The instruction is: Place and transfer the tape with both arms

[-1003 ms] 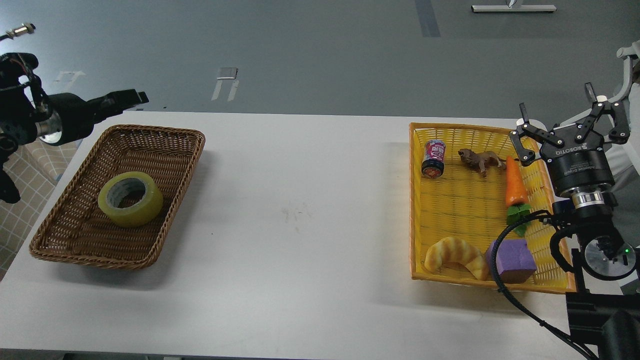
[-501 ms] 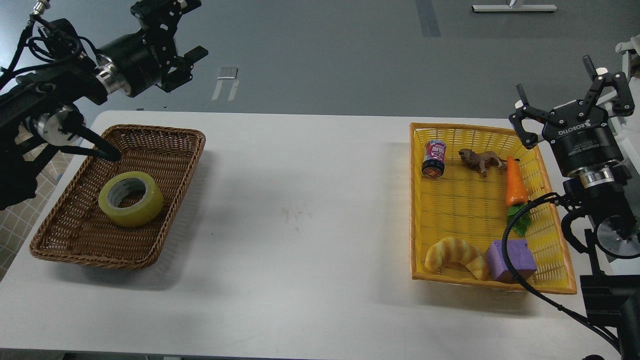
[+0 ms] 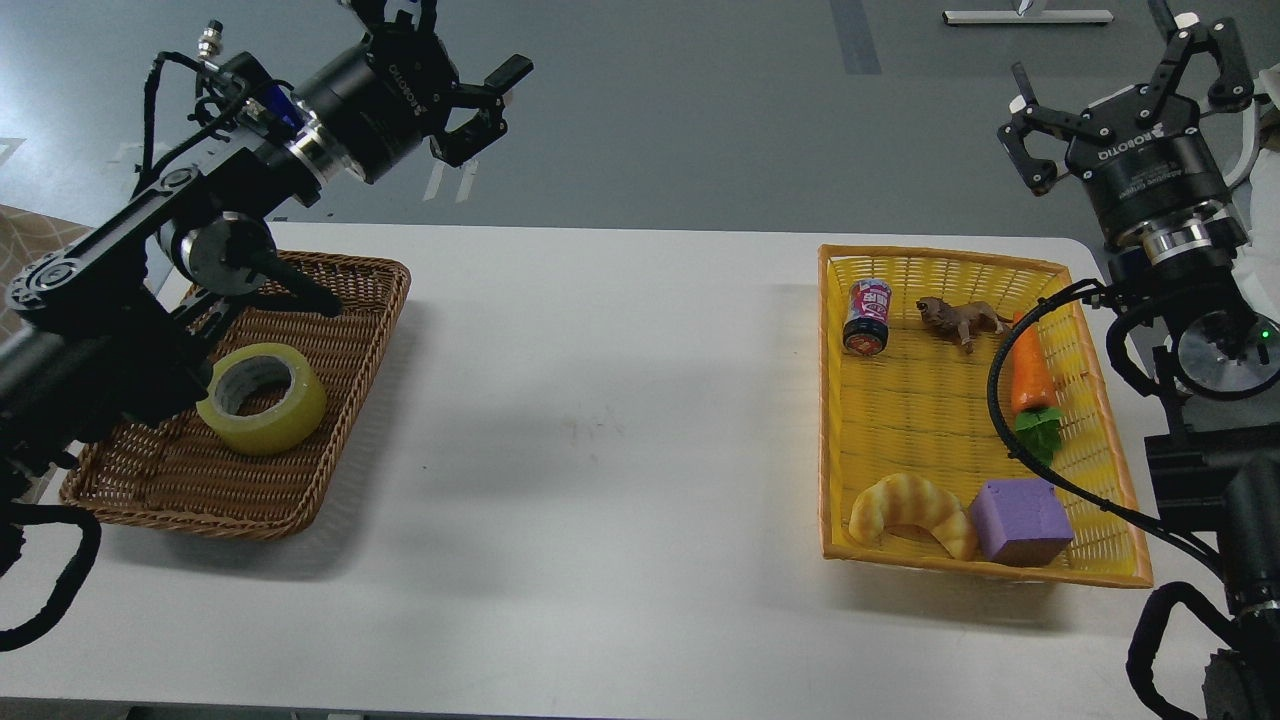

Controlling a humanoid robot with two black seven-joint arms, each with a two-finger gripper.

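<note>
The tape (image 3: 262, 397), a yellow roll with a grey-white core, lies flat in the brown wicker basket (image 3: 340, 330) at the table's left. My left gripper (image 3: 462, 75) is open and empty, raised high beyond the table's far edge, above and to the right of the tape. My right gripper (image 3: 1125, 70) is open and empty, raised high at the far right, beyond the yellow basket (image 3: 835, 400).
The yellow basket holds a small can (image 3: 867, 317), a toy lion (image 3: 960, 320), a carrot (image 3: 1030, 375), a croissant toy (image 3: 912, 512) and a purple block (image 3: 1020, 520). The white table (image 3: 600, 450) spreads between the two baskets. My left arm's links overhang the wicker basket's left side.
Both arms have risen. The left gripper swung up and to the right from the far left edge. The right gripper lifted up from beside the yellow basket. The tape has not moved.
</note>
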